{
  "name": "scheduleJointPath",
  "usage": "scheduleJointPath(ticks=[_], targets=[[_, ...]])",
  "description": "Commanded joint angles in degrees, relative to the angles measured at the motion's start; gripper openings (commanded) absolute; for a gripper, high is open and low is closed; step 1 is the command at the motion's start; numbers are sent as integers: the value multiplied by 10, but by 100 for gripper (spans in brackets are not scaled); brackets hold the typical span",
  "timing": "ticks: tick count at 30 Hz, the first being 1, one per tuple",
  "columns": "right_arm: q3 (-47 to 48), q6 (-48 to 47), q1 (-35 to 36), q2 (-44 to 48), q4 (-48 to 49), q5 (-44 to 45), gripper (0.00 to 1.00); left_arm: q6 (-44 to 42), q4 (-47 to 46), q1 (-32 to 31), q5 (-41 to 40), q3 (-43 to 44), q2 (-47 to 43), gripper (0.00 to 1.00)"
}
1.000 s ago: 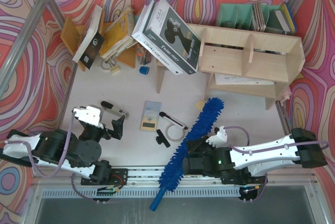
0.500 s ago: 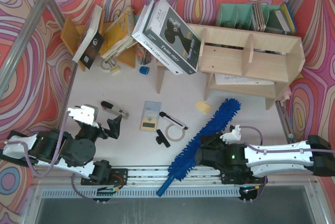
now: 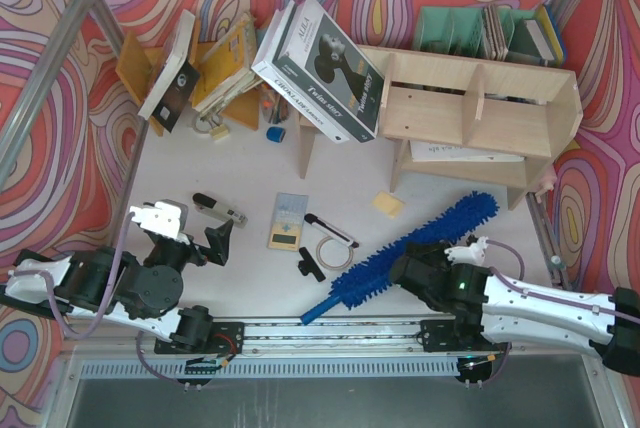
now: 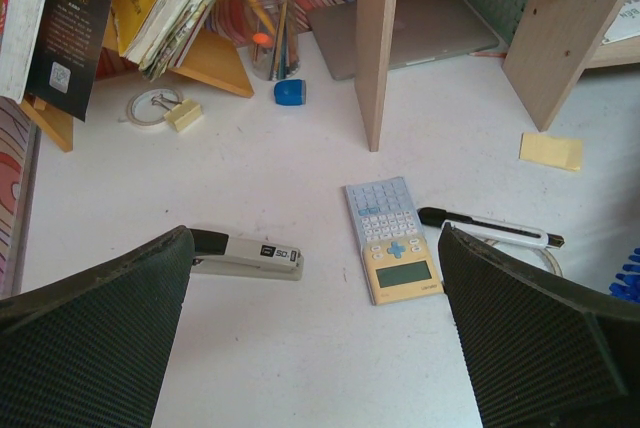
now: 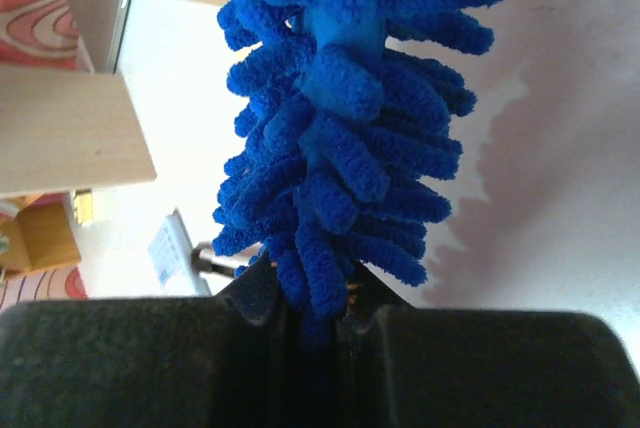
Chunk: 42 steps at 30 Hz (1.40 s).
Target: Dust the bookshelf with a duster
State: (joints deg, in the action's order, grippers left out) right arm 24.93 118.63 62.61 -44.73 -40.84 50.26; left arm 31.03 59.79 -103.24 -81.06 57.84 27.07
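Item 1, my right gripper (image 3: 415, 268) (image 5: 305, 310): jaws clamped on the duster (image 3: 360, 280) (image 5: 335, 118), gripping it partway along the fluffy blue head.

Item 2, duster: held on a slant over the table (image 3: 250, 168). Its handle end points to the near edge. Its head tip is near the lower right corner of the bookshelf (image 3: 470, 108) (image 5: 60, 133); I cannot tell whether they touch.

Item 3, bookshelf: pale plywood, at the far right of the table, a large box leaning on its left end.

Item 4, my left gripper (image 3: 220, 240) (image 4: 315, 348): jaws wide apart, holding nothing, high over the table's left side.

Item 5, loose goods ahead of my left gripper: stapler (image 4: 245, 253), calculator (image 4: 392, 238), yellow note pad (image 4: 551, 151).
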Motion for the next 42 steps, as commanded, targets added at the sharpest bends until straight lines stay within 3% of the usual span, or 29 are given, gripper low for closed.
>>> scheduleJointPath(ticks=[1,11,22,33,37,40,42], targets=[[-22,344,-36,11,1,12,0,-6,-8,-2,-4,-11,4,98],[-57,317,-135,-16,121,-27,0,-13,-13,-2,-2,-12,14,98],[-66,179,-287,-38,285,-128,0,-24,-18,-2,4,-15,34,98],[-55,138,-347,-83,344,-164,8,-24,-18,-2,5,-15,34,98],[-51,137,-352,-92,344,-169,24,-25,-19,-2,3,-16,34,98],[-52,144,-354,-93,340,-173,51,-25,-19,-2,3,-16,34,98],[-53,143,-355,-87,338,-175,75,-25,-19,-2,3,-16,34,98]])
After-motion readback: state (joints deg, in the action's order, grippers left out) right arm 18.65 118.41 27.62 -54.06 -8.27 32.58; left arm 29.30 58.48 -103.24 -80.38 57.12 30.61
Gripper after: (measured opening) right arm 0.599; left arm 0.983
